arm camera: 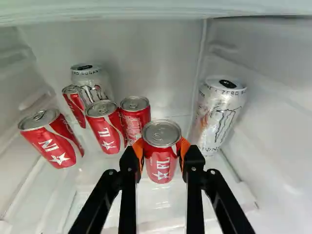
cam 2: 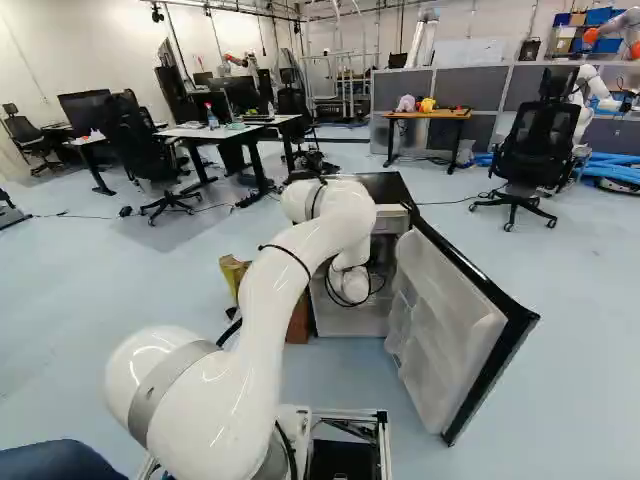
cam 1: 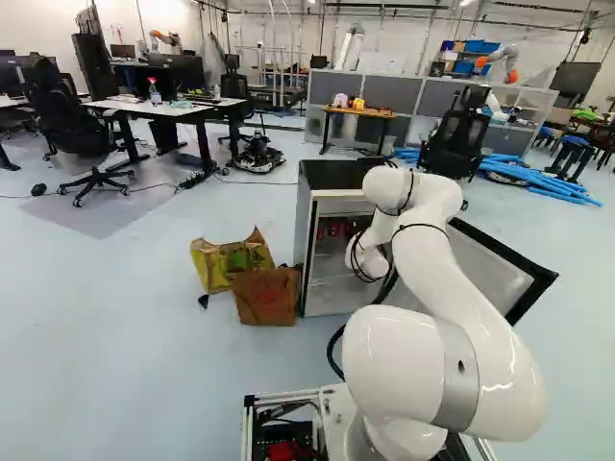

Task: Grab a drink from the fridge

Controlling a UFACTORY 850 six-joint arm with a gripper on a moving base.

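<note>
- so the target red can (arm camera: pixel 161 170) is inside the fridge (cam 1: pixel 330 175), upright between the two fingers of the gripper (arm camera: pixel 162 148); the orange pads touch it from both sides, so the hand is narrowed onto the can and has a hold of it
- just beyond it sits another red can (arm camera: pixel 135 117); beside that one there's a second red can (arm camera: pixel 105 127), with a third red can (arm camera: pixel 74 105) behind it
- a white can (arm camera: pixel 91 80) stands next to that rear one; a fourth red can (arm camera: pixel 48 139) is off near the side wall, apart from the gripper
- on the gripper's other side there's a taller white can (arm camera: pixel 219 117), near the opposite wall; it's clear of the fingers
- the white arm (cam 2: pixel 270 330) reaches into the fridge; the door (cam 2: pixel 447 320) hangs wide open, right of the arm in the right base view
- a yellow-green bag (cam 1: pixel 209 266) and a brown bag (cam 1: pixel 265 296) sit on the floor beside the fridge; further back there's a wooden table (cam 1: pixel 367 112) and a black office chair (cam 1: pixel 456 142)
</note>
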